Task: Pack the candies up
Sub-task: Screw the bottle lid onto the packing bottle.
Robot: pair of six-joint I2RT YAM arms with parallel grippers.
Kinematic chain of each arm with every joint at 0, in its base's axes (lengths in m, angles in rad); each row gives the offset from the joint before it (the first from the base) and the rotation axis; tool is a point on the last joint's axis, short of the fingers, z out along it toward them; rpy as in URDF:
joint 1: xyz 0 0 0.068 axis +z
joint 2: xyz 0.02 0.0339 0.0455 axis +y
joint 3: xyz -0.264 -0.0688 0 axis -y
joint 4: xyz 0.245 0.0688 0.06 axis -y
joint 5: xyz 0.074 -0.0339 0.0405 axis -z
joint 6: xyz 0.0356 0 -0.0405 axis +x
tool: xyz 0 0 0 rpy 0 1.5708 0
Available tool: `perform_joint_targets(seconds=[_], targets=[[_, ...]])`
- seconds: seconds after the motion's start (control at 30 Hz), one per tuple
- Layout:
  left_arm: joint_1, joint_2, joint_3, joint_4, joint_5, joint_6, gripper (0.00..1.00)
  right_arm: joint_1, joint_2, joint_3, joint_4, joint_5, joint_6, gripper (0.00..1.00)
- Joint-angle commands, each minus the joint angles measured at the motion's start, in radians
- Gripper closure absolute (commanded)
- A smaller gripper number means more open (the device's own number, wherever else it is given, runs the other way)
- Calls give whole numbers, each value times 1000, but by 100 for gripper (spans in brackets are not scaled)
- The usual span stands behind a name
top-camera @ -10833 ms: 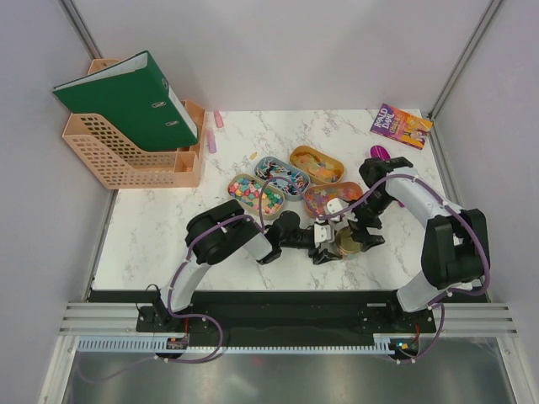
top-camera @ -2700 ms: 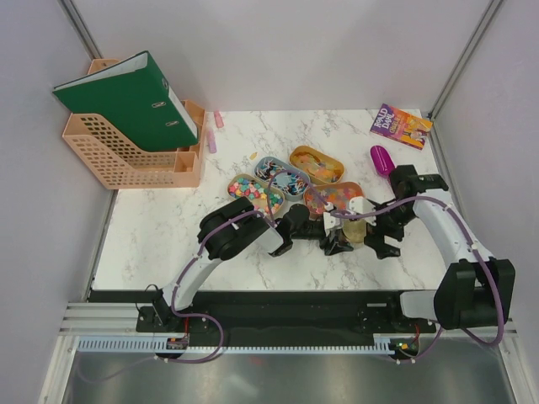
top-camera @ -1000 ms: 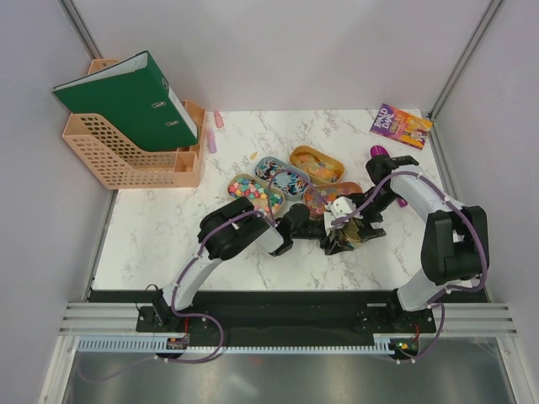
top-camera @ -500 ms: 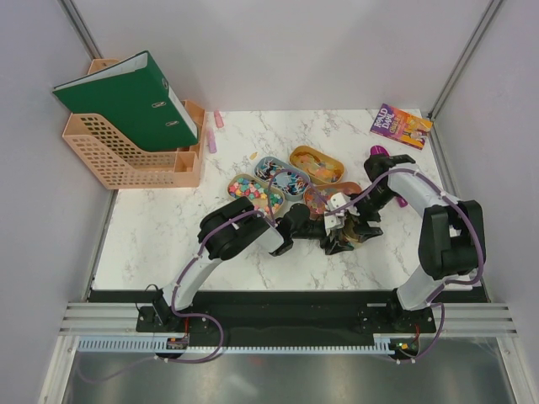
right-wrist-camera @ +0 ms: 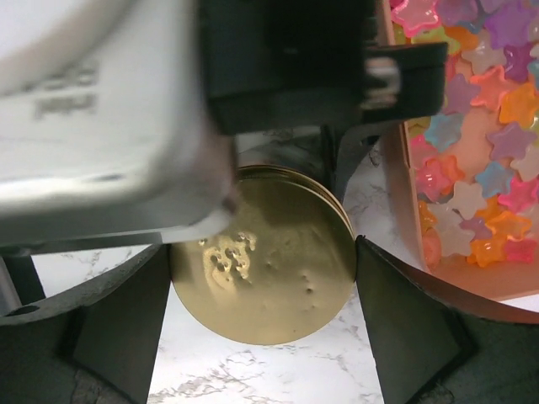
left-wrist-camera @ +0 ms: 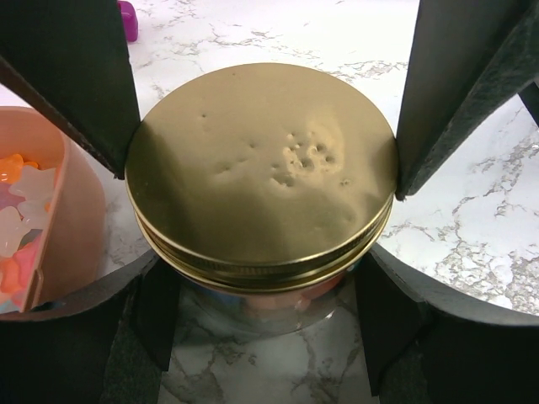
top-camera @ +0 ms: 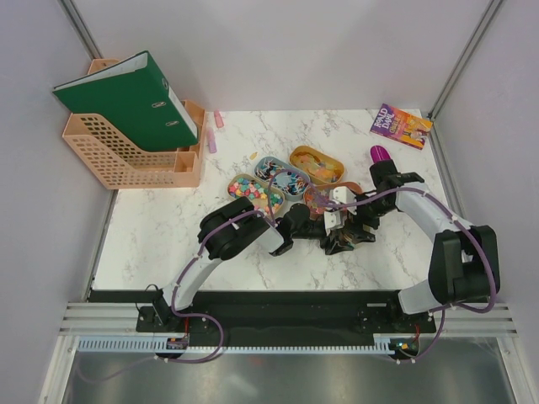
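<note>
Dented glossy gold metal lid (left-wrist-camera: 261, 168), marble-look table (left-wrist-camera: 472, 244), translucent candies (right-wrist-camera: 472, 126)

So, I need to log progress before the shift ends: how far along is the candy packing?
Done: the gold lid sits on the jar, something pinkish showing inside. In hand: the left gripper appears clamped on the jar and the right gripper on the lid, probably tightening it. Left: the tray beside it holds many candies, so more packing may follow.
</note>
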Motion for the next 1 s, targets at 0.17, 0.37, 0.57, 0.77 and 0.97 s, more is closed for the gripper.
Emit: perform_joint_targets(seconds=[0.17,0.37,0.57,0.77,0.97], targets=[[20,141,-87,-516,-155,37,98,5,161,-87,-85,96,306,46],[20,136,-89,-516,-169,57,98,5,144,-113,-73,75,450,44],[19,129,-93,-520,-180,92,98,4,15,-143,-39,101,488,4],[19,119,-102,-525,-185,109,98,-6,-127,-172,-90,117,302,2],[19,119,-105,-536,-175,118,98,-31,-224,-147,-238,173,176,2]])
